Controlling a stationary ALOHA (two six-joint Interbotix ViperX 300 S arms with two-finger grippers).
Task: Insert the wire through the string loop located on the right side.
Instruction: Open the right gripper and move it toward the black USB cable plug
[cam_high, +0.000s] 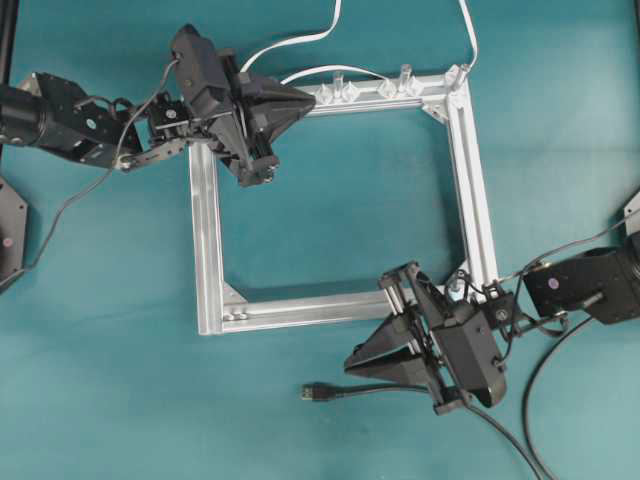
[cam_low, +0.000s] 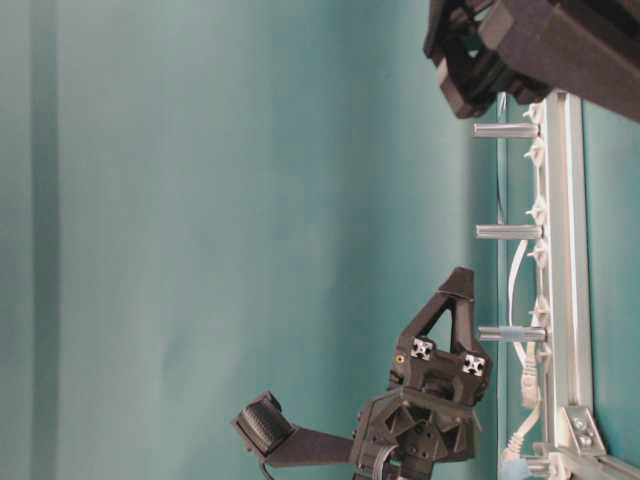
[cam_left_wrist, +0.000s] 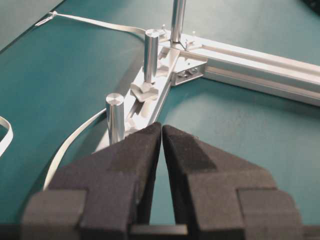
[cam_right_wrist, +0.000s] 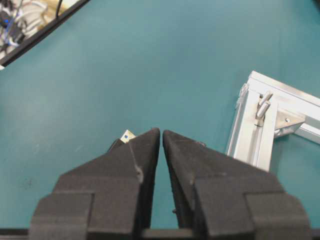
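The wire (cam_high: 385, 390) is a thin black cable lying on the teal table south of the silver frame (cam_high: 205, 240). Its plug (cam_high: 311, 392) points left. My right gripper (cam_high: 350, 362) hovers just above and beside the cable, shut, with nothing between its fingers. In the right wrist view the plug's metallic tip (cam_right_wrist: 128, 135) peeks out behind the left finger of the right gripper (cam_right_wrist: 161, 131). My left gripper (cam_high: 308, 97) is shut and empty over the frame's top rail; in its wrist view the left gripper (cam_left_wrist: 161, 125) sits near a steel post (cam_left_wrist: 115, 117). I cannot make out the string loop.
Upright steel posts (cam_high: 405, 75) and clear clips (cam_high: 352, 92) line the top rail. Flat white cables (cam_high: 300, 42) run off behind it. The right arm's own black cables (cam_high: 535, 400) trail at the lower right. Bare teal table lies inside the frame (cam_high: 340, 200).
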